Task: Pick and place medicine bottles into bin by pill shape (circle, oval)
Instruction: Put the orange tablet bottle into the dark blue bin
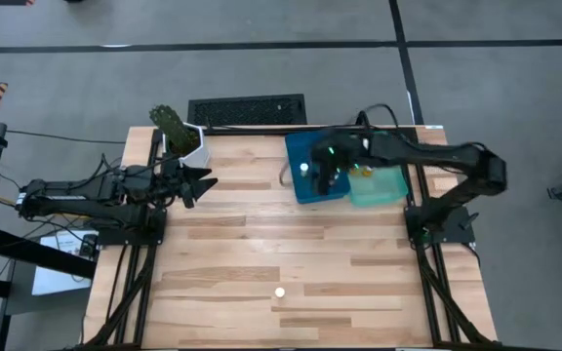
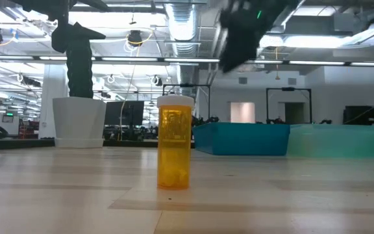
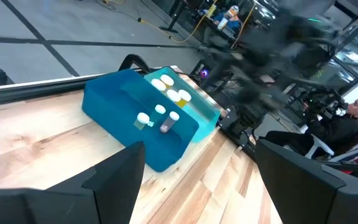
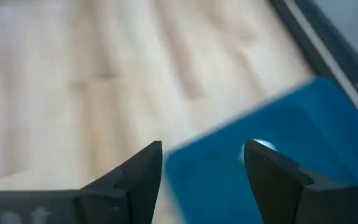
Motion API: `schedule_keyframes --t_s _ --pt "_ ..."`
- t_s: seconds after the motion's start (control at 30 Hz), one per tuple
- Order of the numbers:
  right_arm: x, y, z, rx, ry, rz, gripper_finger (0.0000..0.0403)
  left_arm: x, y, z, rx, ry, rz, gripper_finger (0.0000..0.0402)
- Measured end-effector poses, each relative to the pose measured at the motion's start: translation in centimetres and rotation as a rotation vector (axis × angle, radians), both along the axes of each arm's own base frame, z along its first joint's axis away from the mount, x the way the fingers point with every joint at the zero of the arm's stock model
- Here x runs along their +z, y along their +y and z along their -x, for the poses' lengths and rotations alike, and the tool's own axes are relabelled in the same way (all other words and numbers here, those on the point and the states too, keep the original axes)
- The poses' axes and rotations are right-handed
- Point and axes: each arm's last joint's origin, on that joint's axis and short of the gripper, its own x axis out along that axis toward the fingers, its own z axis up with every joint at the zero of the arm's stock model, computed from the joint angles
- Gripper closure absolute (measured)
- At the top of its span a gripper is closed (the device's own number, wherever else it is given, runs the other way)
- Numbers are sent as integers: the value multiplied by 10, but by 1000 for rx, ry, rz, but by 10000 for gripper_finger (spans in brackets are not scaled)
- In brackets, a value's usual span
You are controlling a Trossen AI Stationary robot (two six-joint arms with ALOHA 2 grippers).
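One amber medicine bottle (image 2: 174, 151) with a white cap (image 1: 280, 292) stands upright on its base on the wooden table, near the front edge. My right gripper (image 4: 204, 163) is open and empty above the blue bin (image 1: 312, 183); a white cap (image 4: 263, 145) shows below it in that bin. My left gripper (image 3: 197, 180) is open and empty at the table's left side (image 1: 199, 183), pointing toward the bins. The blue bin (image 3: 123, 106) holds three small bottles (image 3: 160, 116). The teal bin (image 1: 381, 187) beside it holds several white-capped bottles (image 3: 174, 93).
A white planter with a cactus (image 1: 179, 132) stands at the table's far left corner. A dark keyboard-like grille (image 1: 247, 110) lies just beyond the far edge. A person (image 3: 353, 121) sits in the room beyond the table. Bare wood lies between the bins and the lone bottle.
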Motion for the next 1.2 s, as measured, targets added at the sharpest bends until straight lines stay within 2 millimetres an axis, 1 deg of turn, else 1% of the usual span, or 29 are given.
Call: schedule_keyframes --t_s 0.1,0.2,0.3,0.4,0.47,0.53,0.67,0.77,0.87,1.07,1.2 --pt "17 46 5 119 -70 -20 168 0 0 0 0 0 0 105" --pt "20 93 5 233 -122 -41 168 0 0 0 -1 3 -4 105" --pt "12 139 -1 320 -167 -40 168 0 0 0 -1 6 -7 105" --pt "-3 180 -11 384 -195 -6 168 0 0 0 -1 8 -6 105" --pt "-17 203 -18 426 -197 13 168 -1 0 0 -1 7 -3 105" --pt "-30 221 -27 463 -228 12 168 -1 0 0 -1 9 -2 105" --pt "-59 242 -43 497 -235 11 168 -2 0 0 -1 21 -2 105" --pt "-79 252 -51 511 -228 11 168 -3 0 1 -3 31 -1 105" --pt "-94 260 -57 520 -231 1 168 -3 0 1 -3 32 1 105" --pt "-114 278 -67 549 -238 -7 168 -3 0 1 -4 29 11 105" --pt "-129 280 -72 543 -211 -9 168 -3 0 1 -4 29 11 105"
